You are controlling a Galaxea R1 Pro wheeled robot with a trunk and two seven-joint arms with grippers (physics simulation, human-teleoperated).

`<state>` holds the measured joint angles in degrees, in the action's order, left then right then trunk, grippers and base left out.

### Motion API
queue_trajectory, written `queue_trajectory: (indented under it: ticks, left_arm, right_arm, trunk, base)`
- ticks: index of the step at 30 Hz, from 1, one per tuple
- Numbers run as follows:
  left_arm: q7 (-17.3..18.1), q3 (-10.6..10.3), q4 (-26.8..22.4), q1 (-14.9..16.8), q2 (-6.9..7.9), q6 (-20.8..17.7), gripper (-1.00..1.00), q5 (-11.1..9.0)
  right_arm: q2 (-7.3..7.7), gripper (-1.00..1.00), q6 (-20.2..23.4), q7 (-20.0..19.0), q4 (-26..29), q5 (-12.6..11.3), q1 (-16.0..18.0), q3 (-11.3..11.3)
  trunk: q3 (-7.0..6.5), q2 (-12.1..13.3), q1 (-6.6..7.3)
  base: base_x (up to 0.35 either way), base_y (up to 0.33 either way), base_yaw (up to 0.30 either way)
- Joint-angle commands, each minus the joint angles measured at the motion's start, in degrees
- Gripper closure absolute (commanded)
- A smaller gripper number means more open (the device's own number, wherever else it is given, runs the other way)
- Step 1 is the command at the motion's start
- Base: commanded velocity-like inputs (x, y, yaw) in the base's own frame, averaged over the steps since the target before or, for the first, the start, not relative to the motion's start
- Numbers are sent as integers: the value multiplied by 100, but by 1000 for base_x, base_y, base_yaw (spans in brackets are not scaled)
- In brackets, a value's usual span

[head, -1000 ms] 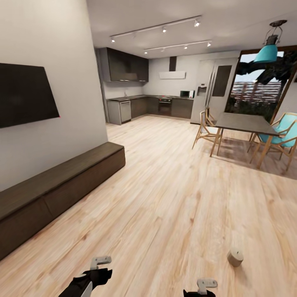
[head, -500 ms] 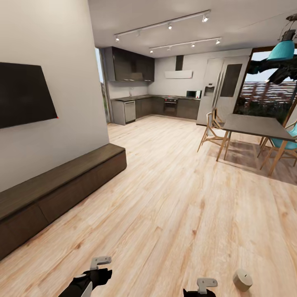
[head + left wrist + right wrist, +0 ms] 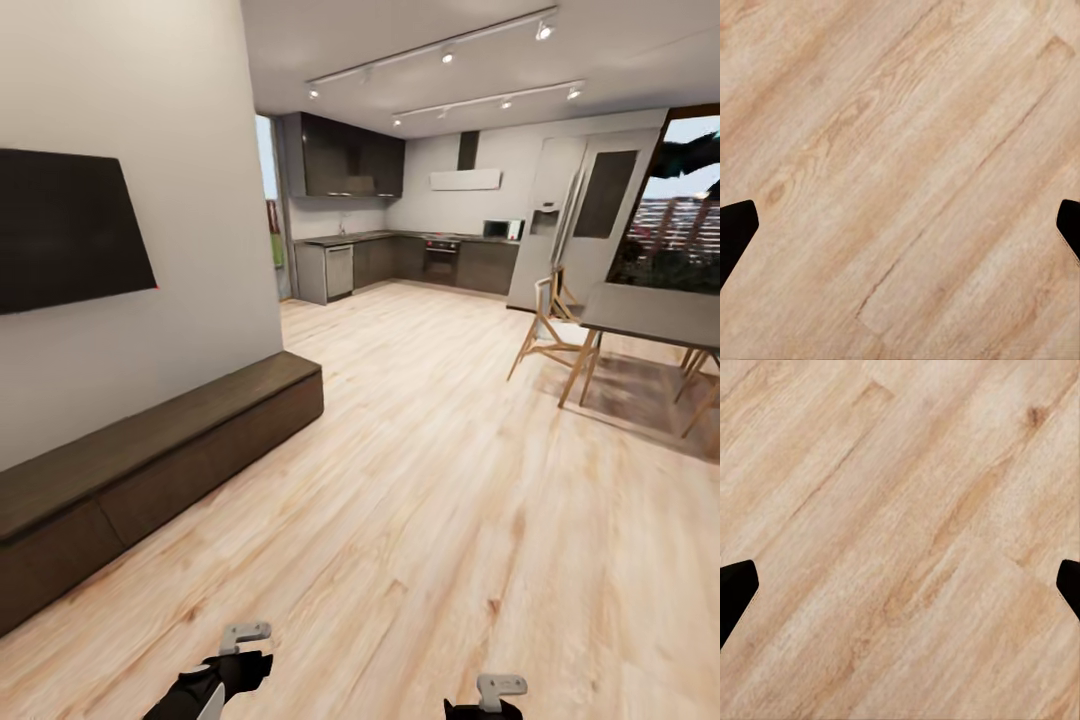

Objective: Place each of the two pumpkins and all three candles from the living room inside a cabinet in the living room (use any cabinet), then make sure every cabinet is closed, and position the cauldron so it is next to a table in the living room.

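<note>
A long, low dark-brown cabinet (image 3: 170, 440) runs along the left wall under a black TV (image 3: 70, 225), its fronts shut. My left gripper (image 3: 900, 225) hangs open over bare wooden floor, its dark fingertips (image 3: 735, 229) at the picture's edges with nothing between them. My right gripper (image 3: 900, 585) is open the same way above the planks, and its fingertips (image 3: 735, 589) also hold nothing. In the head view both arms show low at the bottom edge, the left arm (image 3: 215, 680) and the right arm (image 3: 490, 700).
Light wooden floor (image 3: 420, 480) stretches ahead toward a dark kitchen (image 3: 400, 260) at the back. A grey dining table (image 3: 655, 315) with wooden chairs (image 3: 550, 335) stands at the right. The white wall (image 3: 150, 120) bounds the left side.
The whole head view has shifted, so the camera has moved. A small beige cylinder on the floor at the lower right has slid out of the picture. The arms keep their pose.
</note>
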<state>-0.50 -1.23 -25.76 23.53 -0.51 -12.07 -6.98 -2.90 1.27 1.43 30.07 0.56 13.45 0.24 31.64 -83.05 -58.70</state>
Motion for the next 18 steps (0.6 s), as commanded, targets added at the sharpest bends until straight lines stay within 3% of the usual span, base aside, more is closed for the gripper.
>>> queue_trajectory:
  ticks: [1, 18]
  left_arm:
    - [-5, -12, -9, 2, -1, -32, -100, -58]
    - [-3, -16, -8, 2, -20, -23, -100, -58]
  right_arm:
    - [0, -100, 13, 15, 7, 6, 0, 3]
    - [0, -100, 13, 18, 7, 32, 0, 11]
  trunk:
    - [6, -3, -3]
    - [6, -3, -3]
  base:
    - [320, -127, 285]
    - [319, -142, 289]
